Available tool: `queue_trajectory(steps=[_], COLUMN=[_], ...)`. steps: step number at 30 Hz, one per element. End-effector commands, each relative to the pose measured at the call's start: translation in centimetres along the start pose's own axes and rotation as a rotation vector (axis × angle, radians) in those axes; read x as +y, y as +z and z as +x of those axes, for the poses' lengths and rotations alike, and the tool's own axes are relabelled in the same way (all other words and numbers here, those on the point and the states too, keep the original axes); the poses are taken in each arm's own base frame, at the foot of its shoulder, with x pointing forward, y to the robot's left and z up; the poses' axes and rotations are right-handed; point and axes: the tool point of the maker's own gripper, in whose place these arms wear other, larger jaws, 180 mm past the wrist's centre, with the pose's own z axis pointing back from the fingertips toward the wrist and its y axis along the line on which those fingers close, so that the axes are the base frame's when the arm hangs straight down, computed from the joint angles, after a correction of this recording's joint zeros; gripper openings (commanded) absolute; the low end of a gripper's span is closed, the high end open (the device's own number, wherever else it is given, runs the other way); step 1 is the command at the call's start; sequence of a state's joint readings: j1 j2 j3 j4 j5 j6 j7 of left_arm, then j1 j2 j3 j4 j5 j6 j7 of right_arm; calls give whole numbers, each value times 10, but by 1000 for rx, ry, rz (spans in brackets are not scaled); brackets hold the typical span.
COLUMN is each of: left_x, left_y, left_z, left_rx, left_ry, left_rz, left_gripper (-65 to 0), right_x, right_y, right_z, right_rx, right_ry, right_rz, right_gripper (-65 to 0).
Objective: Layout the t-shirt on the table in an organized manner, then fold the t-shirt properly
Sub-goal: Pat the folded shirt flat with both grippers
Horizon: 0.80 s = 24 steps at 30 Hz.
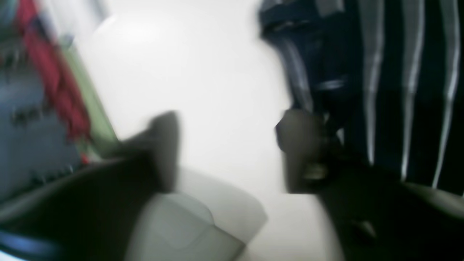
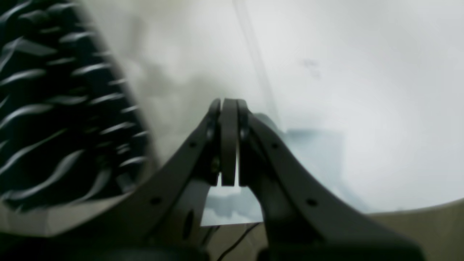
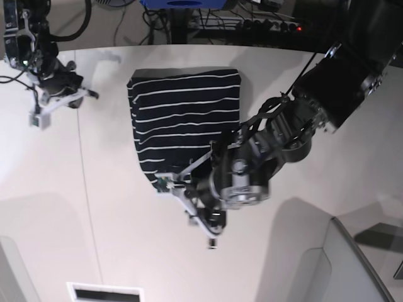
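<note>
Left hand (image 1: pixel 232 152): fingers standing apart, grasping nothing, hovering over the desk (image 3: pixel 94 207).
Right hand (image 2: pixel 229 105): clenched, empty.
Shirt (image 3: pixel 182 119): lying folded, near the left hand's far finger; well apart from the right.

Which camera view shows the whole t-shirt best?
The base view: the t-shirt lies there partly hidden by an arm, a folded striped rectangle on the table. The left wrist view shows only a blurred striped part at its right edge; the right wrist view shows only a blurred striped part at its left.
</note>
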<state>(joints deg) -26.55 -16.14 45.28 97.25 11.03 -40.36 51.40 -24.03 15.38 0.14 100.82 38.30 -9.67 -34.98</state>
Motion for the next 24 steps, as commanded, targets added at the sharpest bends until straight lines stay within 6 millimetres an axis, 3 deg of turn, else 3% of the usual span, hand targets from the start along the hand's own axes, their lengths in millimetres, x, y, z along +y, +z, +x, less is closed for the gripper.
queue_trajectory(steps=[1,2,6,11,14,17,24], left_x=[1,-2,-49,-121,-139,-151,-184], left_y=[8,13,27,35,39,37,24], left_z=[2,-5,-30,-23,-26,-32,-43], left_rx=[-26,-34,-42,-150,-164,-142,-89], left_ry=[52,119,339,532,608,641,674], left_rz=[19,25,-9,-104,-121,-141,-230], left_gripper=[-564,-650,-650,-650,-650,-650,-650], right_x=[23,39,99,156,182,186,157], right_y=[8,15,30,30,33,18,-28], right_z=[19,22,17,8,6,2,-28], right_rx=[-67,-82,-95,-73,-72,-42,80], right_ry=[38,67,190,289,338,350,294], right_rz=[72,116,306,460,526,524,443], right_gripper=[-648,-648,-648,-648,-648,-648,-648])
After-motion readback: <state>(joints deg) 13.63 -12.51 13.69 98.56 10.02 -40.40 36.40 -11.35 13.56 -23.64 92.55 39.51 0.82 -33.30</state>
